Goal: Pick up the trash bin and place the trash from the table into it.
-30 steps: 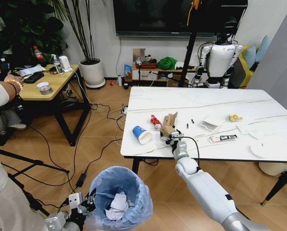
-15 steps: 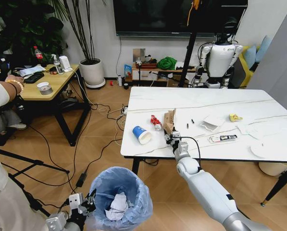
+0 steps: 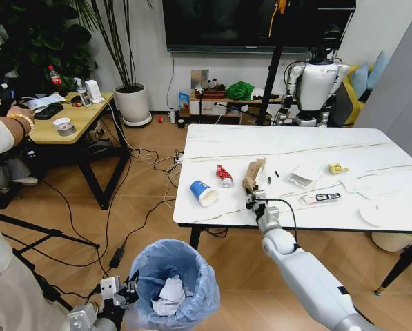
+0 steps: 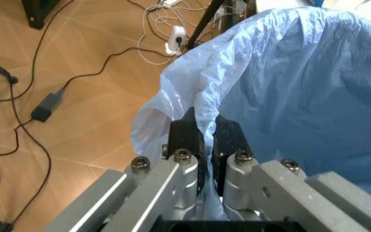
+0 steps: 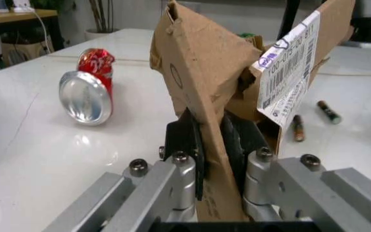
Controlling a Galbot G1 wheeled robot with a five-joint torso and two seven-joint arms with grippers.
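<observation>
The trash bin, lined with a crinkled light-blue bag, hangs low at the front left with white crumpled paper inside. My left gripper is shut on the bag's rim. My right gripper is shut on the brown torn carton, which stands upright near the front edge of the table. Trash on the marble top: a blue-and-white cup, a red can, white crumpled paper, a yellow scrap and a white disc.
A light-wood desk stands at the left with a person's arm over it. A white plant pot and a humanoid robot stand by the far wall. Cables and tripod legs cross the wooden floor. Two small batteries lie just right of the carton.
My right gripper has shifted a little to the right along the table's front edge, carrying the carton with it. The left gripper and the bin have stayed put.
</observation>
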